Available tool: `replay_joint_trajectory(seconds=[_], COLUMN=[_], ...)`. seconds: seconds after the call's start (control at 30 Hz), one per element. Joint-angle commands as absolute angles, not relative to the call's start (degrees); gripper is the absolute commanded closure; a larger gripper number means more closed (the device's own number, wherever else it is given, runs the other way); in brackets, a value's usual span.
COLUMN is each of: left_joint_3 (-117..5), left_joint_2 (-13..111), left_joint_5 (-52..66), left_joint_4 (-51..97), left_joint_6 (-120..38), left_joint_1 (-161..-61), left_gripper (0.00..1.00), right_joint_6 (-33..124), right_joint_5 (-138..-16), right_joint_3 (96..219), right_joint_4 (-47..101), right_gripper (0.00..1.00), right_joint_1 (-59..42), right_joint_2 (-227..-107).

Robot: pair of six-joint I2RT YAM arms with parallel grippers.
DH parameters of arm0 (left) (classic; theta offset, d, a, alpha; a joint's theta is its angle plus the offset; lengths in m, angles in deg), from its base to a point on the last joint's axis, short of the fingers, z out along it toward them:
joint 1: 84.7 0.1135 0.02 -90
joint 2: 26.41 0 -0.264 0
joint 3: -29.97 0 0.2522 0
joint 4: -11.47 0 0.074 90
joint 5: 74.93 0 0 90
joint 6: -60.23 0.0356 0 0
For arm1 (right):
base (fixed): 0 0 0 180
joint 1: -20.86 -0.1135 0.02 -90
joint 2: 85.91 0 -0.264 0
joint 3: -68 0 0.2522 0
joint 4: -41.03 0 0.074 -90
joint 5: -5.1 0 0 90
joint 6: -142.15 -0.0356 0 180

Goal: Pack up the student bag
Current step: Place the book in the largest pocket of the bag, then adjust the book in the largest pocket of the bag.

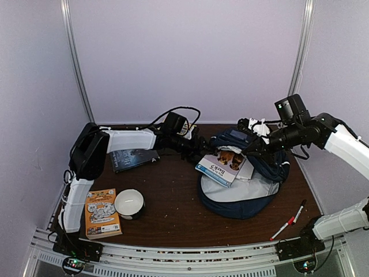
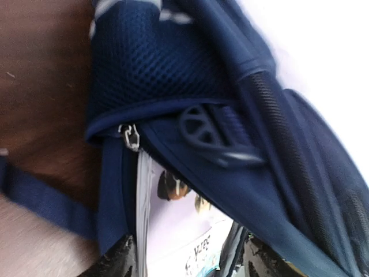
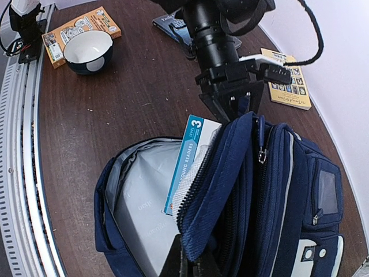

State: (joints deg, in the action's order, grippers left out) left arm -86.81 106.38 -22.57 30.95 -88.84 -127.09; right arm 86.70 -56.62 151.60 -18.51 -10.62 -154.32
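Here, one student bag point(image 1: 242, 196), perhaps four books point(image 1: 102, 213)

The student bag point(image 3: 230, 196) lies with its mouth agape, the right pincer point(image 3: 185, 262) clamped on the raised flap. A light-blue book point(image 3: 187, 158) leans in that mouth against the flap, and the left pincer point(image 3: 230, 107), jaws spread, crowds in right behind it. Beside the book the grey lining point(image 3: 138, 213) lies bare. Open surface point(image 1: 173, 213) runs between the bag and a white bowl point(image 1: 129, 203). An orange book point(image 1: 102, 213) sits just beside the bowl, and two pens point(image 1: 288, 222) lie near the right arm's base.
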Motion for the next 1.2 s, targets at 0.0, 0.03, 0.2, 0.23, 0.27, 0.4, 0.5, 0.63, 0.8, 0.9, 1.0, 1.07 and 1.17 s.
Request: replay_joint_trajectory(seconds=[0.0, 0.03, 0.2, 0.23, 0.27, 0.4, 0.5, 0.63, 0.8, 0.9, 1.0, 1.07, 1.17], left_joint_3=[-86.4, -86.1, -81.5, -79.3, -77.1, -66.7, -58.2, -53.5, -55.7, -55.4, -56.2, -57.2, -57.6], left_joint_2=[101.1, 101.1, 97.0, 95.0, 92.3, 80.8, 74.7, 75.0, 77.3, 77.4, 78.8, 80.2, 81.9], left_joint_5=[-15.2, -15.5, -8.9, -5.9, -3.0, 8.2, 11.6, 7.7, 7.8, 7.2, 9.4, 9.5, 8.4], left_joint_4=[38.2, 38.0, 37.6, 37.6, 37.6, 36.8, 34.5, 33.1, 35.1, 29.9, 26.9, 26.3, 25.9], left_joint_6=[-80.2, -80.1, -77.4, -74.9, -71.8, -59.4, -55.3, -52.6, -43.1, -38.1, -33.0, -29.6, -23.5], left_joint_1=[-126.9, -127.0, -127.6, -127.7, -127.7, -129.4, -130.9, -132.3, -136.4, -139.3, -141.7, -142.6, -143.5], left_gripper=[0.33, 0.33, 0.34, 0.34, 0.33, 0.29, 0.29, 0.39, 0.53, 0.77, 1.0, 1.0, 1.0], right_joint_6=[86.4, 85.9, 84.5, 84.5, 84.4, 84.3, 84.3, 84.5, 84.5, 84.3, 84.0, 83.8, 83.2], right_joint_5=[-55.2, -55.0, -55.2, -55.1, -54.8, -53.8, -53.7, -53.7, -52.7, -51.7, -51.3, -50.9, -50.3], right_joint_3=[151.6, 151.5, 152.8, 153.2, 153.6, 154.6, 155.3, 155.7, 155.2, 154.8, 155.3, 156.0, 156.6], right_joint_4=[-15.8, -15.4, -14.5, -14.8, -15.0, -16.1, -16.3, -16.6, -16.8, -16.7, -16.8, -17.3, -17.5], right_gripper=[1.0, 1.0, 1.0, 1.0, 1.0, 1.0, 1.0, 1.0, 1.0, 1.0, 1.0, 1.0, 1.0], right_joint_1=[-10.4, -10.3, -9.7, -9.5, -9.3, -9.2, -9.2, -9.2, -9.3, -9.4, -9.4, -9.5, -9.5], right_joint_2=[-152.3, -152.3, -153.5, -153.7, -154.0, -154.5, -154.4, -154.5, -154.7, -155.0, -155.7, -156.2, -156.4])
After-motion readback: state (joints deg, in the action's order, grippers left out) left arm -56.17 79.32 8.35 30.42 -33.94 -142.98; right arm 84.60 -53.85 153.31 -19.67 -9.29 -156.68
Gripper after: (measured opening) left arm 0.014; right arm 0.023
